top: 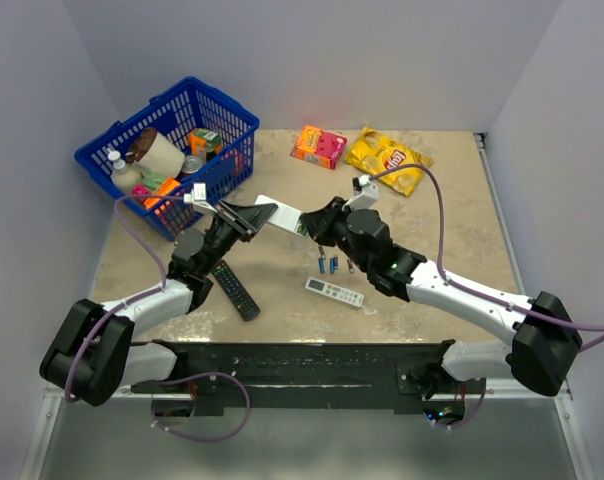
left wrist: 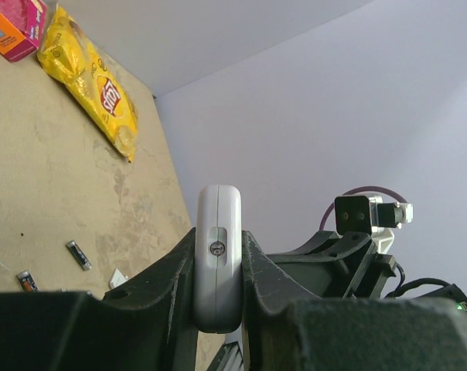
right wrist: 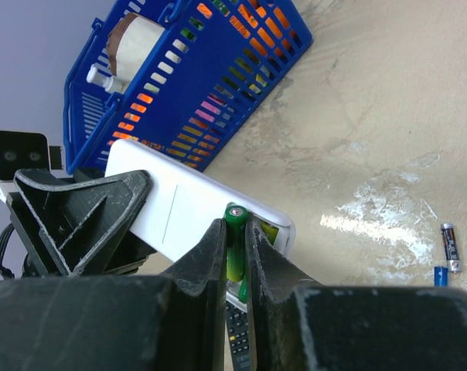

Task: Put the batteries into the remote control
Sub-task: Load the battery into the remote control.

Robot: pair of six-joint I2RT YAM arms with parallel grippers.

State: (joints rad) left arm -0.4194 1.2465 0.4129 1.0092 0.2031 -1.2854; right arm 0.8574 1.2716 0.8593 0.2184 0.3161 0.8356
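Bases of both arms sit at the bottom of the top view, bolted to a dark rail (top: 312,360) at the near edge of the counter (top: 462,230). The left arm (top: 142,305) rises from the lower left and bends up toward the middle. The right arm (top: 462,295) starts at the lower right and stretches up and leftward, a purple cable (top: 440,215) looping over it. Between the two forearms, low centre, a long black remote (top: 236,290) and a slimmer white remote (top: 334,292) lie flat on the counter, with loose batteries (top: 330,265) just above the white one.

Above those, mid-frame, the two wrists meet tip to tip. The left fingers (left wrist: 179,270) are clamped tight on the remote control (top: 282,212), pinching one end across its thin sides so that the body juts out to the right, lifted off the counter. In the left wrist view it stands edge-on between them. The right fingers (right wrist: 216,247) are pinched nearly closed on a green battery (right wrist: 234,232), held upright with its tip poking just past their ends, right at the remote's free end, where a cavity (right wrist: 268,232) shows yellow-green. Whether the cell touches the remote I cannot tell.

Farther back, a blue basket (top: 232,160) of groceries sits in the upper left, and an orange box (top: 319,146) and a yellow snack bag (top: 387,158) lie near the top centre.
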